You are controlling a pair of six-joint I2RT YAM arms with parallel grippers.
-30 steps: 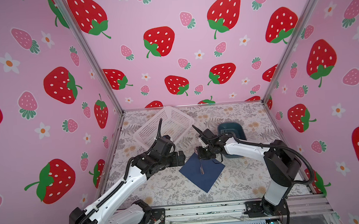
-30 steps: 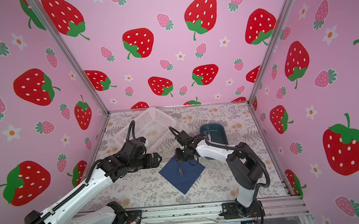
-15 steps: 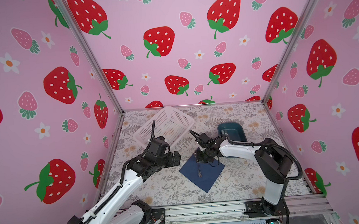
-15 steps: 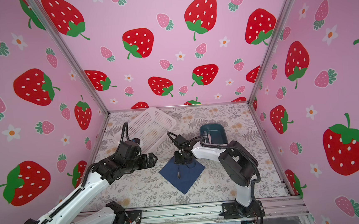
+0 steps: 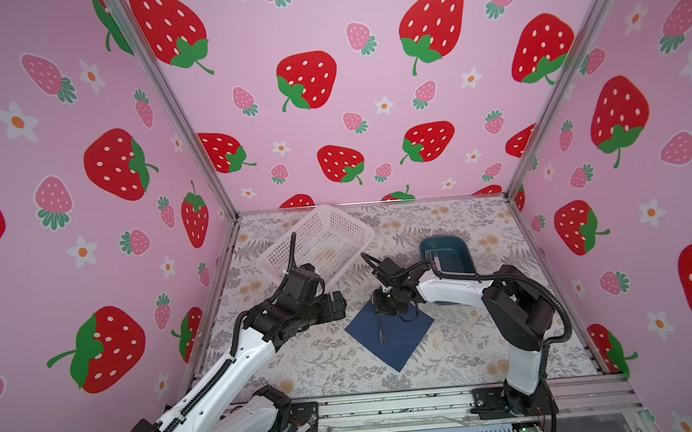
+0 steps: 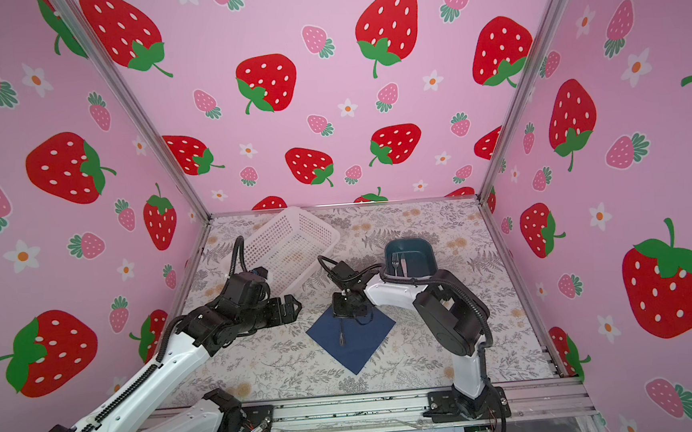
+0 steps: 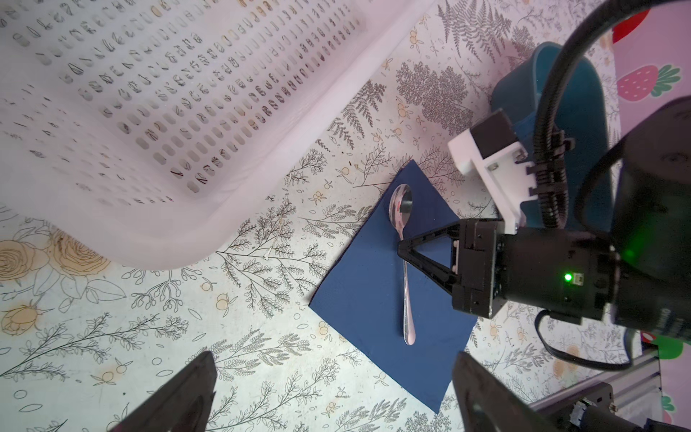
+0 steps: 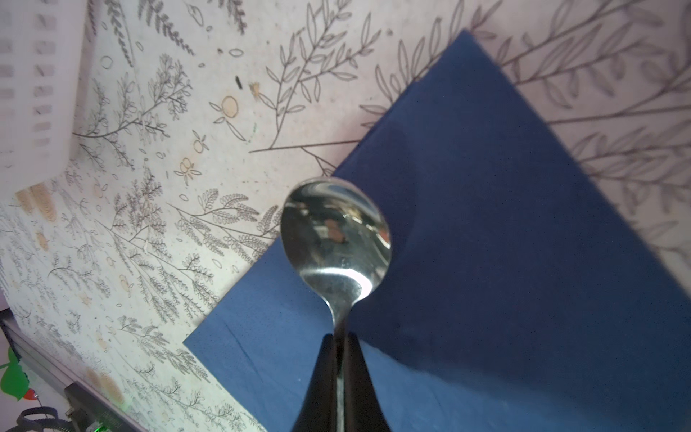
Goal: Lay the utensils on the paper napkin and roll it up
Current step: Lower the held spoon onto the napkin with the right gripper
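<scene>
The dark blue paper napkin (image 5: pixel 403 342) (image 6: pixel 362 347) lies flat like a diamond on the floral table. My right gripper (image 5: pixel 384 308) (image 8: pixel 340 336) is shut on the neck of a shiny spoon (image 8: pixel 336 232) (image 7: pixel 405 262), low over the napkin's far half (image 8: pixel 486 224). I cannot tell whether the spoon touches the paper. A fork and knife (image 6: pixel 397 263) lie in the teal tray (image 6: pixel 420 257). My left gripper (image 5: pixel 338 305) (image 7: pixel 332 374) is open and holds nothing, just left of the napkin (image 7: pixel 370 291).
A white perforated basket (image 5: pixel 317 244) (image 7: pixel 149 112) stands tilted at the back left, close behind the left arm. The teal tray (image 5: pixel 451 255) sits behind the right arm. Pink strawberry walls close in three sides, and a metal rail (image 5: pixel 391 410) runs along the front edge.
The right gripper has moved slightly left and lower over the napkin with the spoon. The left gripper has drawn back a little to the left and stays open.
</scene>
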